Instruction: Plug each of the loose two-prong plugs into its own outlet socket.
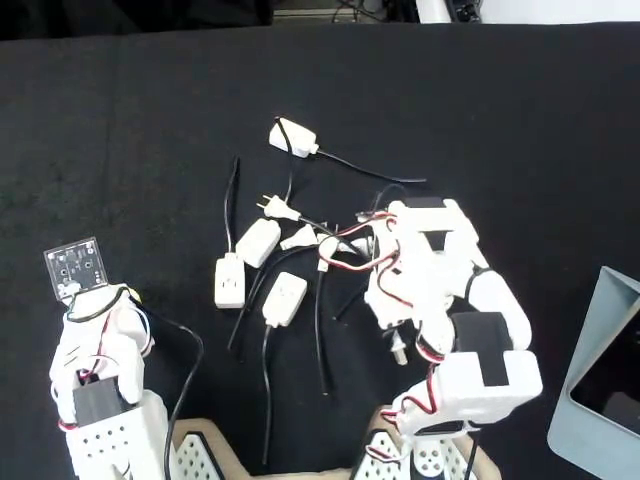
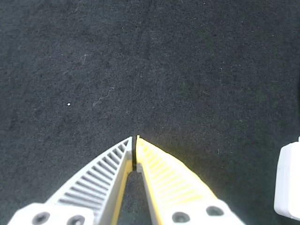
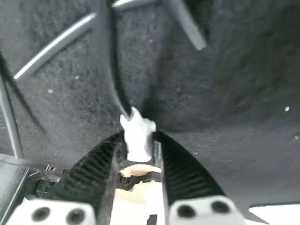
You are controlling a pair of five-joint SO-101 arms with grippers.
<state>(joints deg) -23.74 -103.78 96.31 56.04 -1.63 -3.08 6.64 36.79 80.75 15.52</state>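
Several white outlet sockets lie mid-table, among them a far socket, a middle socket, a left socket and a near socket, each on a black cord. A loose two-prong plug lies among them and a white plug lies beside them. My right gripper is shut on a small white plug whose black cord runs away over the cloth; in the high view it sits at the tangle's right side. My left gripper is shut on nothing, low over bare cloth at the near left.
A black cloth covers the table. A small marker card sits on the left arm. A grey stand is at the right edge. Black cords trail toward the front. A white block edge shows beside my left gripper.
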